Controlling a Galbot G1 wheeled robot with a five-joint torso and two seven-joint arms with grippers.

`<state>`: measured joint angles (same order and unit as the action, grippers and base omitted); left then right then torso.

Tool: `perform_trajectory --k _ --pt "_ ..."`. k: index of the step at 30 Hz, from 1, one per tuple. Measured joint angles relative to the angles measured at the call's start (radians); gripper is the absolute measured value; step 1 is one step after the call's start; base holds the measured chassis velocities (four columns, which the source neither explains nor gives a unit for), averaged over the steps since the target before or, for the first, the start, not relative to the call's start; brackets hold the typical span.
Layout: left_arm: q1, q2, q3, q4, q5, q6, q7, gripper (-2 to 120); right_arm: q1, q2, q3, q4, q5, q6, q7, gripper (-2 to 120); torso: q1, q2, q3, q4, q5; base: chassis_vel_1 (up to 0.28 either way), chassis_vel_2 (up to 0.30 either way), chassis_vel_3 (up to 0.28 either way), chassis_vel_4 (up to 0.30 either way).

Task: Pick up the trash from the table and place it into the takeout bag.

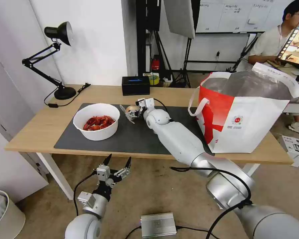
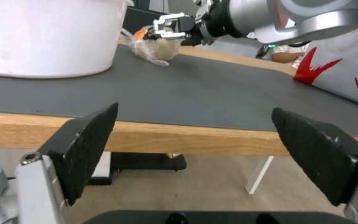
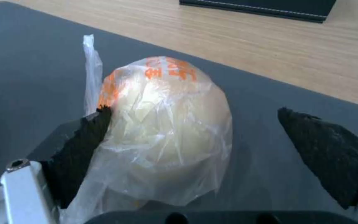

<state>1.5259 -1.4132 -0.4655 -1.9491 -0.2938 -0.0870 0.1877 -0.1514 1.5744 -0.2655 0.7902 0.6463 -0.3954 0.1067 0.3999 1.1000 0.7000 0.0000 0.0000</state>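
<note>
Reaching across the worktop (image 1: 36,129), the right claw (image 1: 133,113) straddles the beige lump in clear wrap (image 3: 166,130) on the dark grey mat (image 1: 136,139). Its jaws stand wide: one pad touches the wrap, the other is well clear, so nothing is gripped yet. The low, level approach puts the lump between the pads, presumably so a simple close will catch it. The white bowl of crayfish shells (image 1: 96,121) sits just beside it on the mat. The takeout bag (image 1: 246,113) stands open-mouthed on the robot's right end of the worktop, near enough for a short carry. The left claw (image 1: 117,163) waits below the worktop's front edge, spread open and empty.
</note>
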Motion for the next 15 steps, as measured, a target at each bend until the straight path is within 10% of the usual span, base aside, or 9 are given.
perform_trajectory --k 15 --pt "0.01 -0.007 0.004 -0.009 0.015 -0.001 0.0 100 -0.006 0.0 0.001 0.0 -0.003 0.015 -0.012 60 0.0 0.0 0.0 0.0 0.0 0.0 0.0 0.0 0.0"
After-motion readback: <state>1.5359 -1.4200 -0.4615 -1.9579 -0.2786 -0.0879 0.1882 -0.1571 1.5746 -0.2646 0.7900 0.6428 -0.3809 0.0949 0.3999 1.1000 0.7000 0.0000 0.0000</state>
